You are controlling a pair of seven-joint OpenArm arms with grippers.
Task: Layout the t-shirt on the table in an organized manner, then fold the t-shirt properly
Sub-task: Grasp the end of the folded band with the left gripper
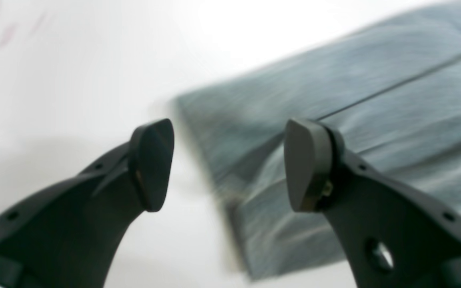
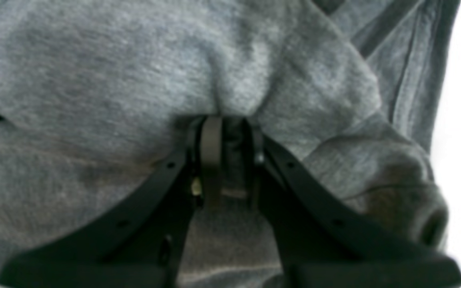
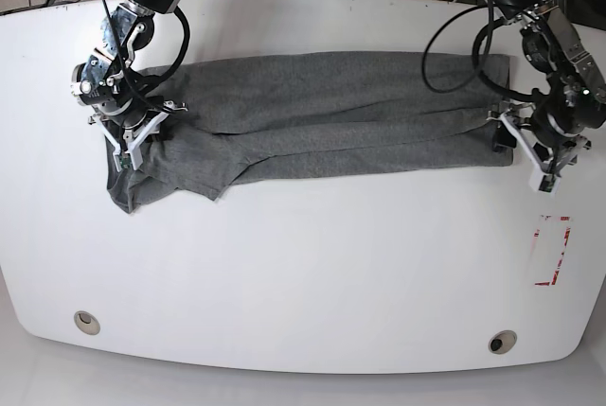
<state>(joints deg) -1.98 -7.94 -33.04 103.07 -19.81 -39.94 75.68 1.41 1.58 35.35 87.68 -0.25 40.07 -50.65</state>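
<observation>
step in hand: the right gripper has its fingers clamped on a pinch of the t-shirt, at the bunched sleeve end
doing it well: I judge it should draw the pinch outward, low over the surface, so the bunching flattens
left gripper: fingers apart, holding nothing, hanging just off the shirt's other end
t-shirt: a long folded band stretching between both sets of fingers
around: red-and-white sticker just beyond the left fingers, two grommets well clear
in the way: nothing
</observation>
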